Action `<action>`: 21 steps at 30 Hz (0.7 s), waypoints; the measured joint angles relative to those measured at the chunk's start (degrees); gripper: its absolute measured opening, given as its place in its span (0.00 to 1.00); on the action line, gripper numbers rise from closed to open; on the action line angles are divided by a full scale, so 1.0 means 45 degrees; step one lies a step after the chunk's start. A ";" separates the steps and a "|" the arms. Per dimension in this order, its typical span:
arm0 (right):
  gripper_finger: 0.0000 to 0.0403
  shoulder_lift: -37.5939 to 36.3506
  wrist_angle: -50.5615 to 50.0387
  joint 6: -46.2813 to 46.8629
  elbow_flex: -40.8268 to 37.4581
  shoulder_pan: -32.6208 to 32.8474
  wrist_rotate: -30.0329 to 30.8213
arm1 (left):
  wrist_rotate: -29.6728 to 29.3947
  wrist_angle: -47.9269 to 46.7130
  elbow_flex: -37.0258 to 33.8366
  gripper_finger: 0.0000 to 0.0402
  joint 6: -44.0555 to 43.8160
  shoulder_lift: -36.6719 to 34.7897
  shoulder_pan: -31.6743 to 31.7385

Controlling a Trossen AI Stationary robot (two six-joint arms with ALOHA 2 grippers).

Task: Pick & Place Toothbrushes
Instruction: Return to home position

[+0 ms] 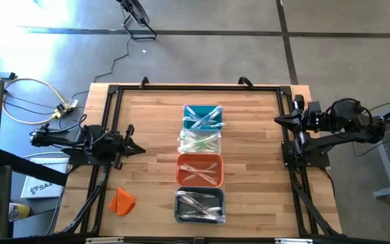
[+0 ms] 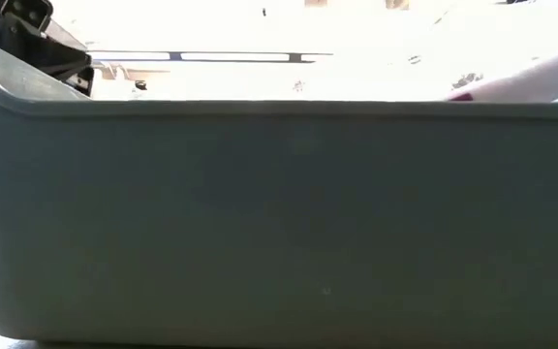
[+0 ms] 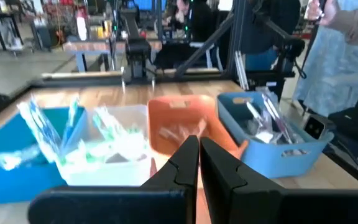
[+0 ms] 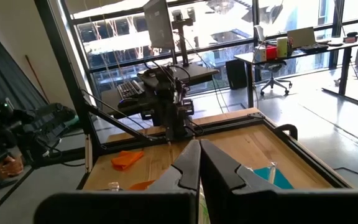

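Left arm (image 1: 87,144): at the desk's (image 1: 154,115) left edge, jaws clenched, empty.
Toothbrushes (image 1: 200,141): all in the four middle bins (image 1: 180,177); none loose on the desk.
Right arm (image 1: 330,120): at the right edge, jaws clenched, empty.
Progress: sorting looks done; only parking the arms is left.

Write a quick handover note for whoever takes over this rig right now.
Left gripper: shut, empty, over the left side of the table.
Right gripper: shut, empty, at its right edge.
Toothbrushes: every one in view lies in the teal bin, clear bin, orange bin or grey bin, in a column mid-table.
Done: sorting, apparently.
Left: probably only parking the arms.
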 joint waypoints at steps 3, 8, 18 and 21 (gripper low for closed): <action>0.01 0.0000 0.0000 0.0000 0.0000 0.0000 -0.0003 | 0.0051 -0.0535 -0.0017 0.02 -0.0367 0.0000 0.0000; 0.01 -0.0003 0.0081 -0.0071 0.0000 0.0005 0.0020 | 0.0087 -0.1196 -0.0019 0.02 -0.0700 0.0000 0.0000; 0.01 -0.1476 0.1343 -0.0479 0.0015 0.0005 -0.1818 | 0.0037 -0.1371 -0.0019 0.02 -0.0674 0.0000 0.0000; 0.01 -0.1927 0.1545 -0.0838 0.0012 0.0005 -0.2015 | -0.0024 -0.1376 -0.0019 0.02 -0.0661 0.0000 0.0000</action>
